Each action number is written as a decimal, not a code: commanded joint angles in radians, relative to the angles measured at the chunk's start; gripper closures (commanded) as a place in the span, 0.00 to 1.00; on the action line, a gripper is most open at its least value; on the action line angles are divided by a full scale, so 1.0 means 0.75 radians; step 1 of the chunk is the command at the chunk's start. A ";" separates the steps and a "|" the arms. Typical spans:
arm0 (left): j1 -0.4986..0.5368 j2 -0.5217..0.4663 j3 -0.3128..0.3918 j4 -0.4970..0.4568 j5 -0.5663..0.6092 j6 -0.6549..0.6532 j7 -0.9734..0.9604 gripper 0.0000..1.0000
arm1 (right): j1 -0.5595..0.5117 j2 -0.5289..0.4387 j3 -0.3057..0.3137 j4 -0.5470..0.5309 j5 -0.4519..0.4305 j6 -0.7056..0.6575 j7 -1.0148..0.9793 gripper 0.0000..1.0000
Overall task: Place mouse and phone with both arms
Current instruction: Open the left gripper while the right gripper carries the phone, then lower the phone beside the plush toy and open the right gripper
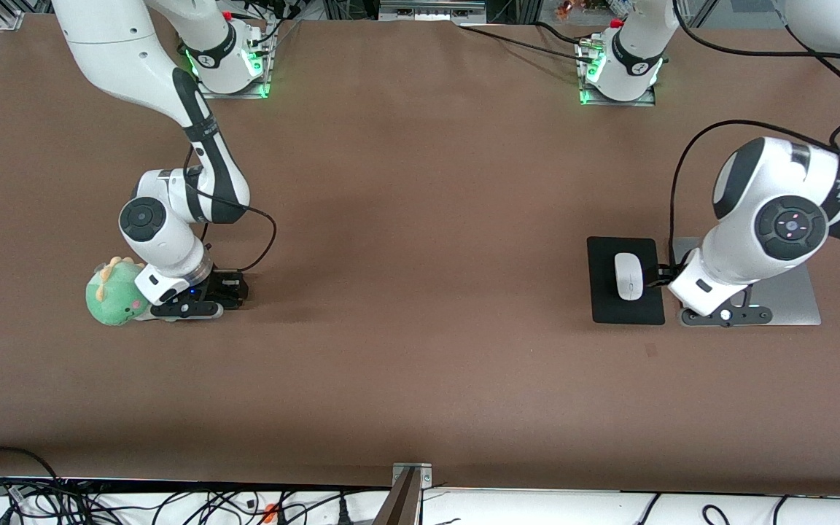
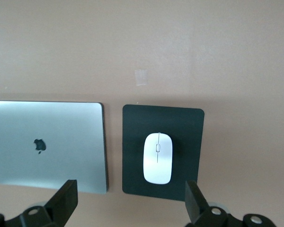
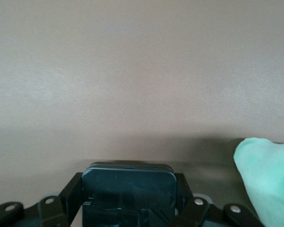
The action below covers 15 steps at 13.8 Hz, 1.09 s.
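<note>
Right wrist view: right gripper (image 3: 128,208) fingers clench the phone (image 3: 128,189) beside the green plush (image 3: 267,175); a bump could skew placement. Left gripper (image 2: 130,198) fingers are released above the mouse (image 2: 157,158).

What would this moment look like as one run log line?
left gripper: open, over mouse mat edge | mouse: on black mat beside laptop | right gripper: shut on phone, beside green plush

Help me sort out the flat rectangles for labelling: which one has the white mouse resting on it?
The black mat, beside the grey laptop. The mouse lies on it; the laptop's lid is bare, and the phone sits between the right gripper's fingers.
</note>
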 commanded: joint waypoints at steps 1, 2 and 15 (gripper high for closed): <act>0.008 -0.006 -0.017 0.113 -0.032 -0.118 0.004 0.00 | -0.020 0.018 0.009 -0.011 0.023 0.066 -0.057 0.49; 0.008 -0.008 -0.017 0.130 -0.032 -0.136 0.004 0.00 | -0.020 0.026 0.011 -0.011 0.025 0.066 -0.057 0.14; 0.016 -0.024 -0.029 0.341 -0.165 -0.318 0.000 0.00 | -0.020 -0.044 0.017 0.181 0.138 -0.322 -0.059 0.00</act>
